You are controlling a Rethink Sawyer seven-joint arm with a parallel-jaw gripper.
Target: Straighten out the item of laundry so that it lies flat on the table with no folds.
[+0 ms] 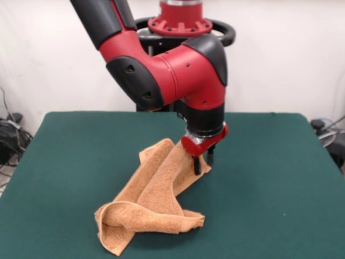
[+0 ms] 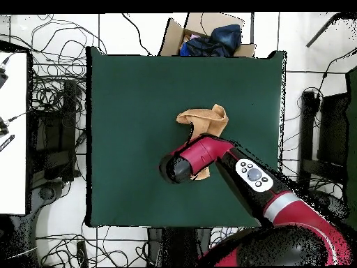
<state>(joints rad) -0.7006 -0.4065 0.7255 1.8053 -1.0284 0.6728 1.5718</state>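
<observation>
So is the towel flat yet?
No. The towel is still bunched and folded over itself, one end lifted at the gripper.

Bright even indoor light, soft shadow under the towel (image 1: pixel 153 202), faint sheen on the arm (image 1: pixel 161 70)

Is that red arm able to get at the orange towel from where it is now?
Probably yes: the tool already hangs right at the towel's raised far edge, and nothing else on the green table stands between them.
</observation>
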